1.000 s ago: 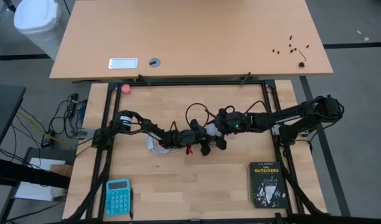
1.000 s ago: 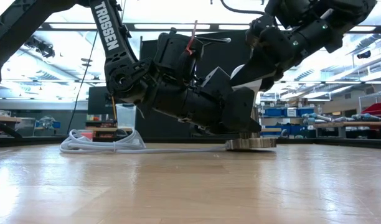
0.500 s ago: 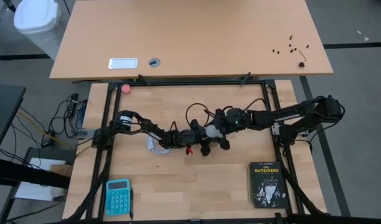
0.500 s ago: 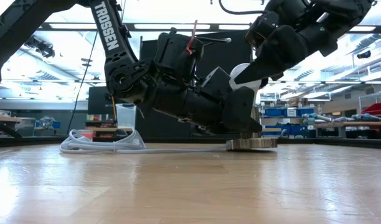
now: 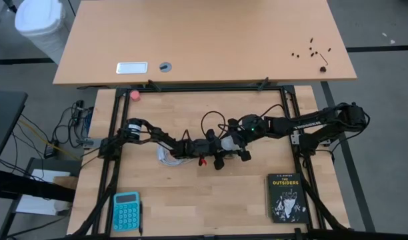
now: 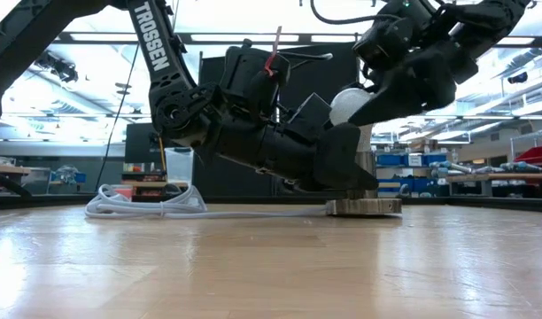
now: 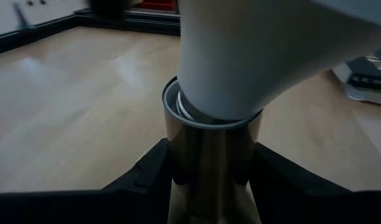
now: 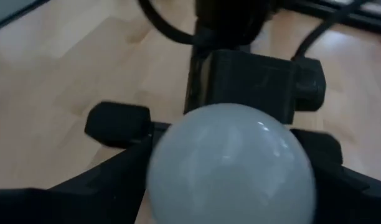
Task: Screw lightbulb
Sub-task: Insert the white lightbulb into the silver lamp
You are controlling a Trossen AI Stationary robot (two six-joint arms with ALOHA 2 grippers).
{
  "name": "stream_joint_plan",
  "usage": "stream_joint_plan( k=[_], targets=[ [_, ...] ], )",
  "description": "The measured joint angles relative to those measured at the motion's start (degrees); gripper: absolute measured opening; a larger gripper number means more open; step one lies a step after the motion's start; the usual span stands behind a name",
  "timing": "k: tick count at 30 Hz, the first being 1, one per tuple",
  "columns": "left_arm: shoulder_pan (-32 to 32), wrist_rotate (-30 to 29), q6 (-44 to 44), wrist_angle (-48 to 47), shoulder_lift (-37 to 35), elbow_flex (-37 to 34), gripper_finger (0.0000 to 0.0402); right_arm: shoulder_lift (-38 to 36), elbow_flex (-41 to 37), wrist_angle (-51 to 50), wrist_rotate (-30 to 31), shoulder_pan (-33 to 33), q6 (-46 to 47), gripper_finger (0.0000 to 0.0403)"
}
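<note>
1. High view: both arms meet near the middle of the wooden surface [image 5: 191,200]. The left end effector [image 5: 216,149] reaches in from the left and the right end effector [image 5: 232,141] from the right, and they touch or nearly touch.
2. The bulb [image 5: 228,141] shows as a small white spot between the two.
3. Low view: the left end effector [image 6: 342,168] lies low and tilted, its fingers closed around the upright metal socket [image 6: 363,190], whose flat round base sits on the surface.
4. The right end effector [image 6: 368,93] comes down from above and holds the bulb [image 6: 346,105] by its globe, tilted, just above the socket's mouth.
5. Left wrist view: the socket [image 7: 209,158] stands clamped between the two dark fingers [image 7: 144,177], and the bulb's [image 7: 253,56] narrow end sits in its open top, with a slim gap showing along one side of the rim.
6. Right wrist view: the white globe [image 8: 231,165] fills the space between the right fingers [image 8: 119,121], which press on both sides.
7. A white cord [image 6: 165,208] runs left from the socket and lies coiled on the surface.
8. A book [image 5: 286,197] lies near right, a teal calculator [image 5: 126,211] near left, and a small pink ball [image 5: 135,95] far left, all well apart from the arms.
</note>
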Motion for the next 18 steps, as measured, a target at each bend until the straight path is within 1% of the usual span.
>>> stream_joint_plan(
  k=[5,10,13,18],
  targets=[
    [0.0,4.2,0.4,-0.3,-0.1,0.0,0.0171,0.0,0.0,-0.1,-1.9,-0.5,-5.4,0.033],
    [0.0,7.8,1.8,-0.3,-0.1,0.0,0.0171,0.0,0.0,-0.4,-6.5,-2.1,-5.8,0.032],
    [0.0,9.2,2.8,-0.4,-0.1,0.0,0.0171,0.0,-0.1,-1.2,-7.7,-2.7,-6.7,0.0315],
    [0.0,10.3,3.1,-0.5,-0.1,0.0,0.0171,0.0,-1.6,1.3,-9.6,-2.9,-6.1,0.0303]
  ],
)
